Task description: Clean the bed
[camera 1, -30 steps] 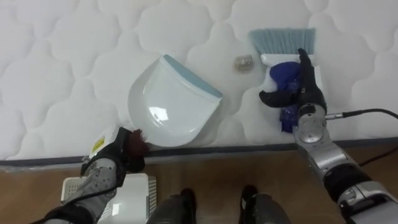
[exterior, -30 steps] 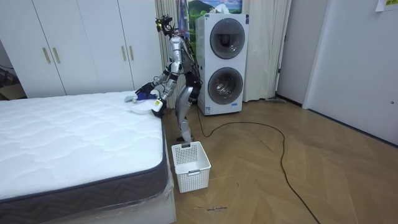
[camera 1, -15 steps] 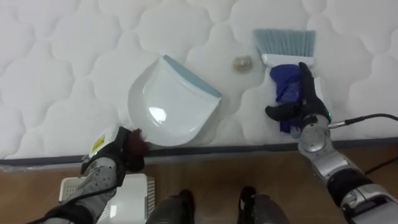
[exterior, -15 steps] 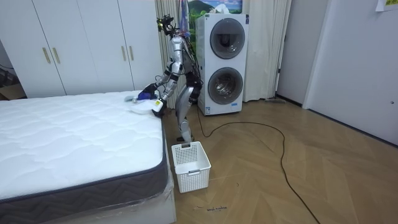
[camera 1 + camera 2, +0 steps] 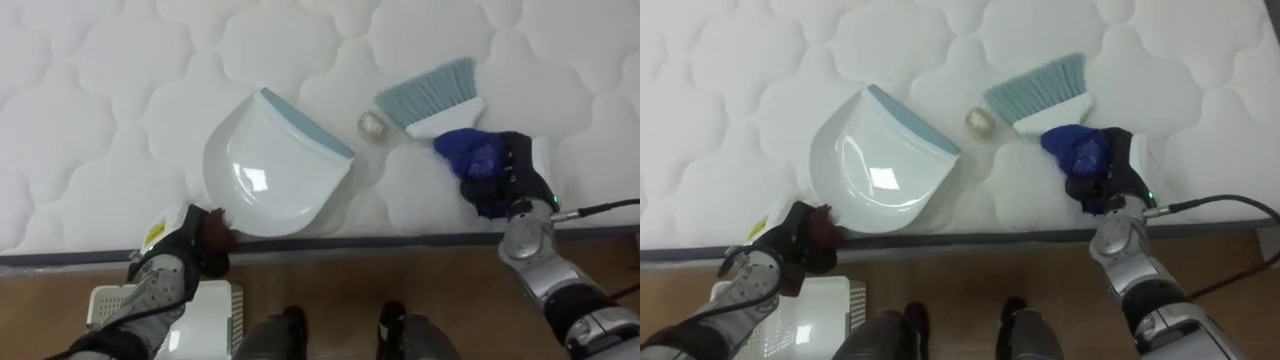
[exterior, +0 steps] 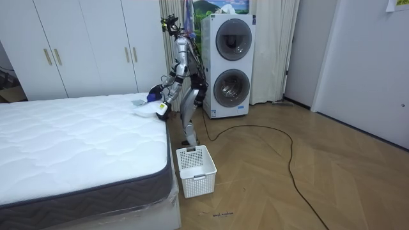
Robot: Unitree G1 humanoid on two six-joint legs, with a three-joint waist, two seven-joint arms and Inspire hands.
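Note:
A white dustpan [image 5: 275,165] with a pale blue lip lies on the quilted mattress [image 5: 90,110], mouth turned to the right. My left hand [image 5: 185,255], at the bed's edge, is shut on its dark handle [image 5: 215,232]. A small crumpled ball of rubbish [image 5: 372,123] lies just right of the lip. The brush [image 5: 432,95], with pale blue bristles and a white head, lies tilted, its bristles close beside the ball. My right hand [image 5: 515,175] is curled round the brush's blue handle [image 5: 468,152].
A white slatted basket [image 5: 215,310] stands on the wooden floor below the mattress edge [image 5: 400,240], by my left arm. In the room view I stand bent over the bed's corner, with stacked washing machines [image 6: 229,64] behind me and wardrobes [image 6: 83,45] along the wall.
My right hand is closing round the brush handle and has swung the brush left and tilted it. The ball has shifted a little toward the dustpan. My left hand keeps its hold.

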